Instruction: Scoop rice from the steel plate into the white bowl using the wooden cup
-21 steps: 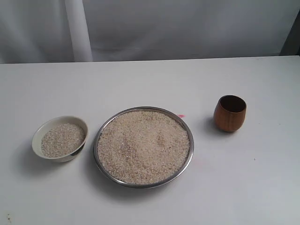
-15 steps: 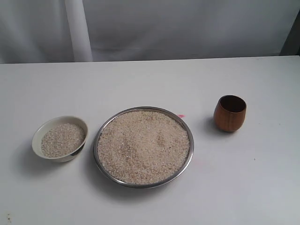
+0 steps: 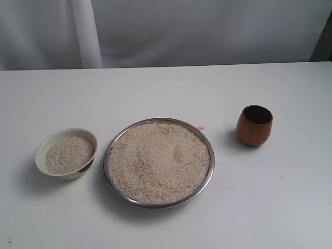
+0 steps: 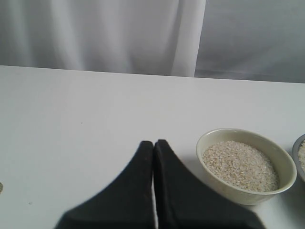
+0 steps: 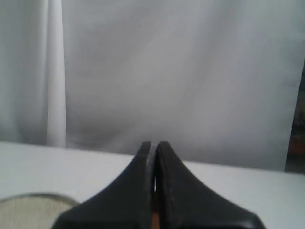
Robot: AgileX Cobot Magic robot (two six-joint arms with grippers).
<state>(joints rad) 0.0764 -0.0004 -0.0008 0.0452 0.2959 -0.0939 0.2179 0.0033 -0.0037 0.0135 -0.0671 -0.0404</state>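
Black left hand (image 4: 153, 142) and black right hand (image 5: 153, 143), each clenched tight and empty.

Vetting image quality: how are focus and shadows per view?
Exterior view: even light, soft shadows left of the small cream-white ceramic bowl and reddish-brown wooden cup. Left wrist view: bowl sharp, black fingers blurred. Right wrist view: hazy throughout.

rice-filled steel plate (image 3: 110, 150), white bowl (image 3: 44, 145) left, wooden cup (image 3: 254, 126) right
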